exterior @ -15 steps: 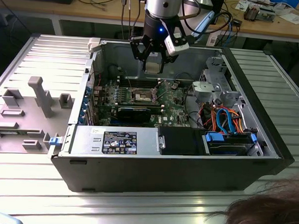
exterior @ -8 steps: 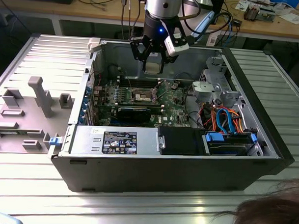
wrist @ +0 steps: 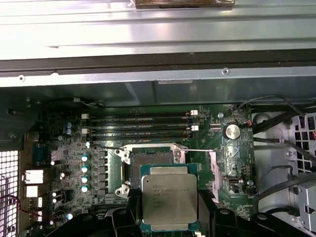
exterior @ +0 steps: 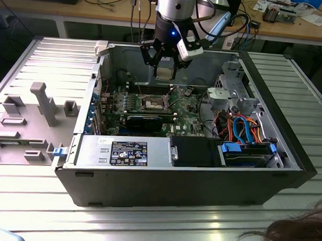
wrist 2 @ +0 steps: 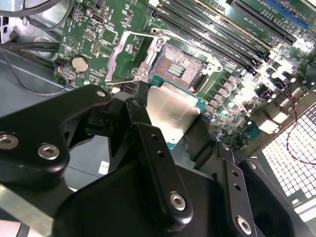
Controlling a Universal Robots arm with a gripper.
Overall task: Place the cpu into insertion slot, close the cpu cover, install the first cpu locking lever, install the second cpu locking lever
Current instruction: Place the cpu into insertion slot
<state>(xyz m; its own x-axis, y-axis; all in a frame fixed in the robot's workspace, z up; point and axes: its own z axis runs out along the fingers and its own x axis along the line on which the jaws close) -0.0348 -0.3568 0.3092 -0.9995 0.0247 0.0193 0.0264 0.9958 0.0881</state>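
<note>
Silvery-grey cpu [wrist: 169,200] sits clamped flat between your gripper [exterior: 164,72] fingers, above the board; the insertion slot [wrist: 150,160] lies uncovered just beside and below it, not yet aligned

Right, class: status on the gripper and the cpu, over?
Gripper shut on cpu, held above the motherboard. Insertion slot bare, cpu cover open. No obstruction seen.

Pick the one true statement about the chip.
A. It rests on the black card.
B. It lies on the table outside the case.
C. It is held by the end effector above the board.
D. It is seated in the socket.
C: the chip is clamped in the end effector in mid-air, and the socket is bare.
</note>
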